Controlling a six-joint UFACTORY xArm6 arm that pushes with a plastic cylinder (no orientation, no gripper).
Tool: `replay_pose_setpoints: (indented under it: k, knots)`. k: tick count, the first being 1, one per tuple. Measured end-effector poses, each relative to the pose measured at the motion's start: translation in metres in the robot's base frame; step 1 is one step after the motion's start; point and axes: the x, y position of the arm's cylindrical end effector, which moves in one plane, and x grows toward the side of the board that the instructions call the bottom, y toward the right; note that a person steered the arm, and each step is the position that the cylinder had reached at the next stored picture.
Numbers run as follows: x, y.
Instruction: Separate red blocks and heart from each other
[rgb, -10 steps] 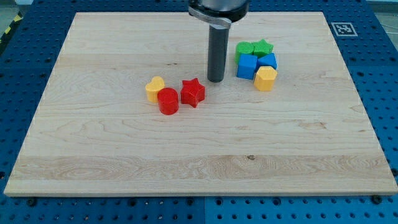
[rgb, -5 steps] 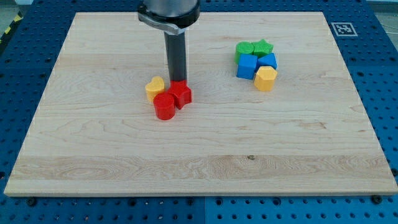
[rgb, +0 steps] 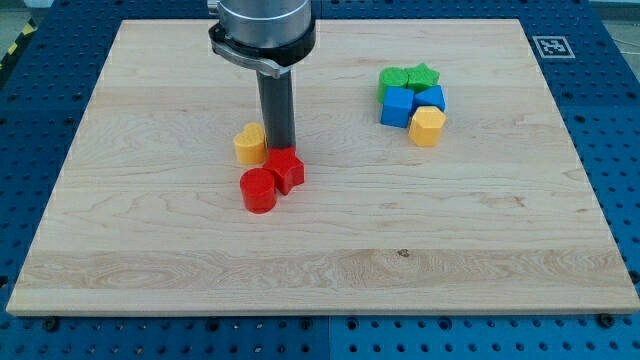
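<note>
The red star (rgb: 286, 169) and the red cylinder (rgb: 258, 190) sit left of the middle of the wooden table (rgb: 320, 250), touching each other, the cylinder on the star's lower-left side. The yellow heart (rgb: 250, 144) lies just above and to the left of them; a thin strip of bare wood shows between it and the cylinder, while its right edge comes very near the star's upper-left point, and whether they touch cannot be told.

My tip (rgb: 279, 150) stands at the top edge of the red star, right beside the heart's right side, so the rod comes down in the notch between heart and star. The rod is upright, and its round grey mount fills the view's top above these blocks. The arm has no fingers, so nothing is gripped.

Well apart, toward the view's upper right, a tight cluster holds a green block (rgb: 394, 79), a green star (rgb: 424, 76), two blue blocks (rgb: 397, 106) (rgb: 431, 98) and a yellow hexagonal block (rgb: 427, 127). A black-and-white marker (rgb: 551, 45) sits off the table's top-right corner.
</note>
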Motion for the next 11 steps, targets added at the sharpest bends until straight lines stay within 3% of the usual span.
replay_pose_setpoints:
  k: [3, 5, 9, 11]
  knots:
    - [0.020, -0.007]
    - [0.032, -0.045]
    - [0.053, 0.053]
    - [0.077, 0.058]
